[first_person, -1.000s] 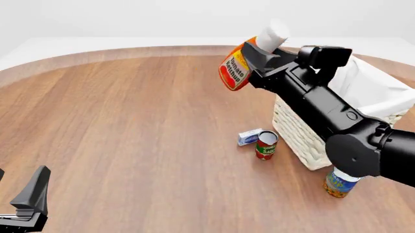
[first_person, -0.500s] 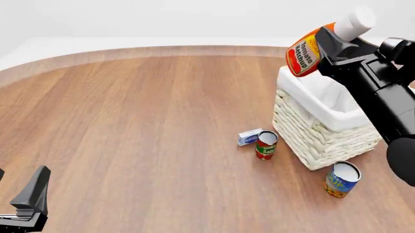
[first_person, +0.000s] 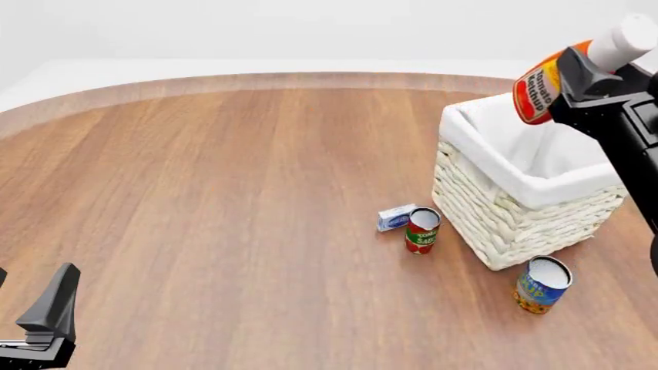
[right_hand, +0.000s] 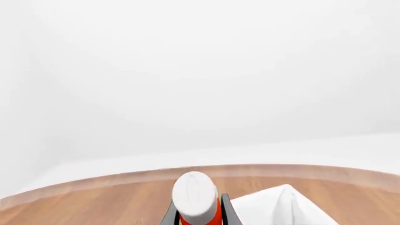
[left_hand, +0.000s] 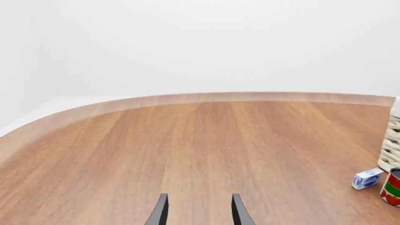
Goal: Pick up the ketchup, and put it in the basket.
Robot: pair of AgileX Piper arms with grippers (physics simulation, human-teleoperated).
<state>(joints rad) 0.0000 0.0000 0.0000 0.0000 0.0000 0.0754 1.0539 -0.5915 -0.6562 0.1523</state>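
Compared with 0.5 s ago, right gripper point(first_person: 578, 75) has carried the ketchup point(first_person: 560, 71) farther right, clamped and tilted above the basket point(first_person: 514, 185). Left gripper point(left_hand: 197, 213) rests open, low.

Front view: looks from above and behind me, forward and down over the table point(first_person: 226, 200).
Left wrist view: sits low by the near left, faces far across the wood.
Right wrist view: up high, very close to the ketchup point(right_hand: 196, 199).
Shared: all three see the basket point(first_person: 494, 223).
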